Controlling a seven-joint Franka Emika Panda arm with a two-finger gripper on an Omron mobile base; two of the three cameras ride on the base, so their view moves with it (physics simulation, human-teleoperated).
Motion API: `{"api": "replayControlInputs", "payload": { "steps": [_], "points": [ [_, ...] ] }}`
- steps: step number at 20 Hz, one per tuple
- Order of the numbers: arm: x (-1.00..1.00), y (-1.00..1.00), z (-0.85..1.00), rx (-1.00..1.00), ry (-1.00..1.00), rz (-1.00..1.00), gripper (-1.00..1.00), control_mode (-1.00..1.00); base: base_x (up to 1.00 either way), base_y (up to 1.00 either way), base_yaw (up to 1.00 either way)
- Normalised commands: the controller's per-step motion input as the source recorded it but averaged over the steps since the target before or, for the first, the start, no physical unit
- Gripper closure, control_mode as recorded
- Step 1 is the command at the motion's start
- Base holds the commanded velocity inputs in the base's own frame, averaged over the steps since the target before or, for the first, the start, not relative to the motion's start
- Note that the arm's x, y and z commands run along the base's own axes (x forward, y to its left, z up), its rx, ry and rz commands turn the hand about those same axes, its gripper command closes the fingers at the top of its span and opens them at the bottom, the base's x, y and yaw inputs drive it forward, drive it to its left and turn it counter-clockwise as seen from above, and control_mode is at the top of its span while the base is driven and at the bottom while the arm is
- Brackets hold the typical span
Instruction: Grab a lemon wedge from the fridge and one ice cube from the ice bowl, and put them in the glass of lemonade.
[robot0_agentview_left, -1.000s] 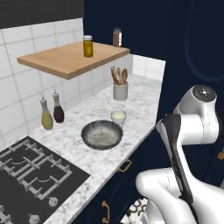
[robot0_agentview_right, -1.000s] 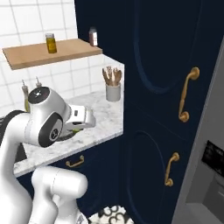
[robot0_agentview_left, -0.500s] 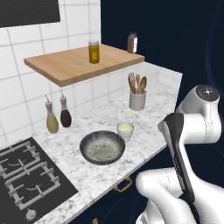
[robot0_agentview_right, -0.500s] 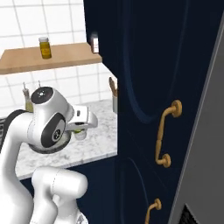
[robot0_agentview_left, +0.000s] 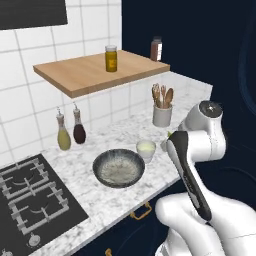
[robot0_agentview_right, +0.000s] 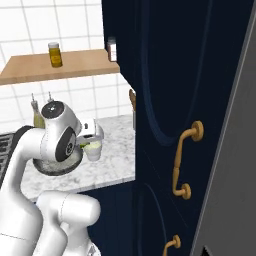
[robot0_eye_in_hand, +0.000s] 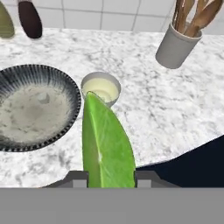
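Observation:
In the hand view my gripper (robot0_eye_in_hand: 109, 177) is shut on the lemon wedge (robot0_eye_in_hand: 107, 140), a yellow-green slice standing up between the fingertips. Just beyond the wedge's tip stands the glass of lemonade (robot0_eye_in_hand: 101, 89), a small whitish cup on the marble counter. Left of the cup lies the ice bowl (robot0_eye_in_hand: 65, 87), dark and speckled, with a faint pale lump (robot0_eye_in_hand: 43, 98) inside. From the left base view the bowl (robot0_agentview_left: 102, 161) and the cup (robot0_agentview_left: 146, 148) sit side by side, and my arm's elbow rises right of them. The fridge (robot0_agentview_right: 232, 165) is a grey slab at the right edge of the right base view.
A grey holder of wooden utensils (robot0_eye_in_hand: 177, 43) stands at the back right of the counter. Two bottles (robot0_agentview_left: 71, 132) are against the tiled wall under a wooden shelf (robot0_agentview_left: 100, 70) with jars. A gas hob (robot0_agentview_left: 30, 200) lies at the left. Navy cabinets with brass handles (robot0_agentview_right: 182, 160) rise on the right.
The whole picture has shifted: the base has driven nearer the counter, so bowl and cup look larger and closer. The gripper stays shut on the lemon wedge.

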Motion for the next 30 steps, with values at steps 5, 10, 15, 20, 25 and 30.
{"api": "replayControlInputs", "payload": {
  "steps": [5, 10, 15, 20, 25, 30],
  "points": [
    [1.0, 0.78, -0.47, 0.0, 0.12, 0.07, 1.0, -1.0, 0.0, 0.0, 0.0],
    [0.92, 0.13, -0.26, 0.0, 0.16, 0.02, 1.0, -1.0, 0.0, 0.0, 0.0],
    [0.77, 0.0, -0.14, 0.0, 0.17, 0.0, 1.0, -1.0, 0.0, 0.0, 0.0],
    [0.07, 0.0, -0.21, -0.01, 0.1, 0.0, 1.0, -1.0, 0.0, 0.0, 0.0],
    [0.0, 0.0, -0.39, -0.06, 0.17, 0.0, 1.0, -1.0, 0.0, 0.0, 0.0],
    [0.03, 0.0, -0.12, 0.0, 0.07, 0.0, 1.0, -1.0, 0.0, 0.0, 0.0]
  ]
}}
